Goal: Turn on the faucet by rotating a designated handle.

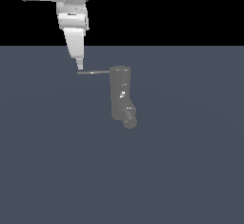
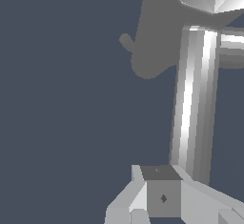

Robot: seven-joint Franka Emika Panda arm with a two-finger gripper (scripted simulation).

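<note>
The faucet (image 1: 120, 92) is standing as a small dark grey cylinder on the flat slate-blue counter (image 1: 190, 170), roughly midway across it and nearer its far edge, with a stubby round-ended spout (image 1: 129, 117) angling out at its base and faint white glints on its body. The handle (image 1: 93, 73), a thin straight grey rod, is sticking sideways from the faucet's top toward the exterior view's left. The gripper (image 1: 79, 66) is hanging from the white arm (image 1: 71, 8) with its tip just above the handle's free end. Whether its fingers are apart or together cannot be told. In the wrist view the handle (image 2: 195, 104) is running as a shiny bar to a finger (image 2: 162, 197).
</note>
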